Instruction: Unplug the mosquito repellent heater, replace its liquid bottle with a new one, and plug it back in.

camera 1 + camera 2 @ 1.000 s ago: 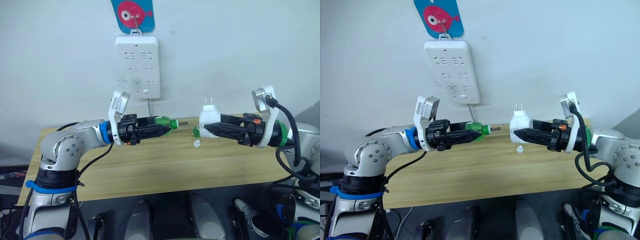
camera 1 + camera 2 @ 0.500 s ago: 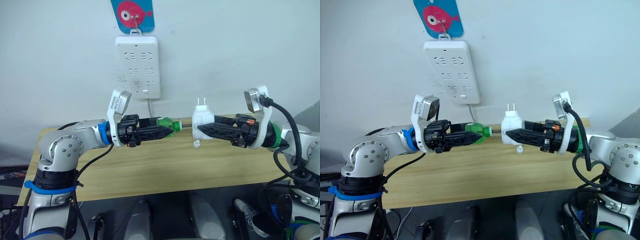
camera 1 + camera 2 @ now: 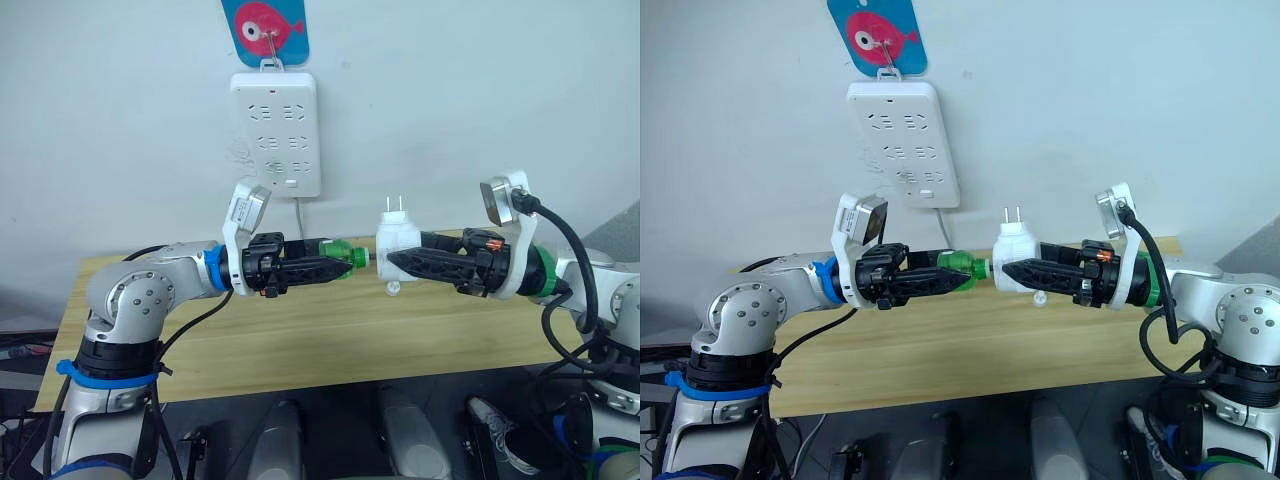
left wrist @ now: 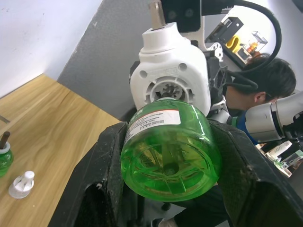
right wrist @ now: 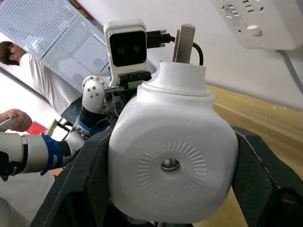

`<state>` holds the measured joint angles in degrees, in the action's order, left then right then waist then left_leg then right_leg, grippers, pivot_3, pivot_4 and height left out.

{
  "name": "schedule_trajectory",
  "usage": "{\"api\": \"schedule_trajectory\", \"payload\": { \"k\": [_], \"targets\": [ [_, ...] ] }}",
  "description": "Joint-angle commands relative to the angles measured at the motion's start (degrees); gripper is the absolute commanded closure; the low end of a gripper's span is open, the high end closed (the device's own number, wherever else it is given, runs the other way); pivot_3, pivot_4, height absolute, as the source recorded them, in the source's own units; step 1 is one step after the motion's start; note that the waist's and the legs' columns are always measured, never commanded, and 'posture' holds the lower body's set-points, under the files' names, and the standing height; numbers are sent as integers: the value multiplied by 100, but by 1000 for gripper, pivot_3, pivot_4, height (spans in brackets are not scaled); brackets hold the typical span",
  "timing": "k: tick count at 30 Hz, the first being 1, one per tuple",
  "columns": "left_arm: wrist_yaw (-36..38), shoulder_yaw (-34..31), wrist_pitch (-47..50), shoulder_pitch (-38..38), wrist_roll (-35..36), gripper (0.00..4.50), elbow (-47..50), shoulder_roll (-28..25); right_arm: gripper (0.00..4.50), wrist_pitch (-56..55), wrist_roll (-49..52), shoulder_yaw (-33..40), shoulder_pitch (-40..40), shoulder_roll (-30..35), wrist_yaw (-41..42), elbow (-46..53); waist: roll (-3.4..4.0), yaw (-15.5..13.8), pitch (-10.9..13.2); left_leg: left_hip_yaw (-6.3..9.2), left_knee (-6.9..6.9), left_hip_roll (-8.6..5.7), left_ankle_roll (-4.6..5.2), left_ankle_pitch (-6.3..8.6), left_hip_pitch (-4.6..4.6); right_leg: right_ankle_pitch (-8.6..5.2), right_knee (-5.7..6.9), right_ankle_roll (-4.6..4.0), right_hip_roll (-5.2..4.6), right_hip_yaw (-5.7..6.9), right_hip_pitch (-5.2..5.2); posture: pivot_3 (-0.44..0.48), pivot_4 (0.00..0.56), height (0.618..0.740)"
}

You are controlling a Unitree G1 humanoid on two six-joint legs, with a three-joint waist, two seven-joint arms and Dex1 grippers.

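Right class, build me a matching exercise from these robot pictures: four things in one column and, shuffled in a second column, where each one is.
Things:
1. green liquid bottle
2. mosquito repellent heater
3. power strip
4. small white cap

Places:
A. hanging on the wall under a fish picture
B. clamped in the right gripper, prongs pointing up
C. lying on the wooden table
D. clamped in the left gripper, neck at the heater's opening

Pairs: 1-D, 2-B, 3-A, 4-C
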<state>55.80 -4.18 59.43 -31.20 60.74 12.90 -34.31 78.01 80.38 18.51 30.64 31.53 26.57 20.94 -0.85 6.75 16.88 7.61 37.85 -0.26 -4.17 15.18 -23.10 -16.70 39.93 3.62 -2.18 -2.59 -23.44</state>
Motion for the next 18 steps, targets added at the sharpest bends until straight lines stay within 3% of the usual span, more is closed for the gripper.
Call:
{"api": "schedule_trajectory", "payload": {
  "k": [1,18],
  "targets": [
    [-13,-85,-62,-103,115,2201,86,90,1470,-223,304,-54,-35,167,-26,90,0,-1,0,-1,1,0,0,0,0,0,0,0,0,0,0,-188,199,734],
    [183,33,27,-178,147,2201,139,137,1470,-828,1076,-544,-260,584,-368,205,-1,0,-3,0,3,0,0,0,-1,0,1,0,0,0,0,-192,198,734]
  ]
}}
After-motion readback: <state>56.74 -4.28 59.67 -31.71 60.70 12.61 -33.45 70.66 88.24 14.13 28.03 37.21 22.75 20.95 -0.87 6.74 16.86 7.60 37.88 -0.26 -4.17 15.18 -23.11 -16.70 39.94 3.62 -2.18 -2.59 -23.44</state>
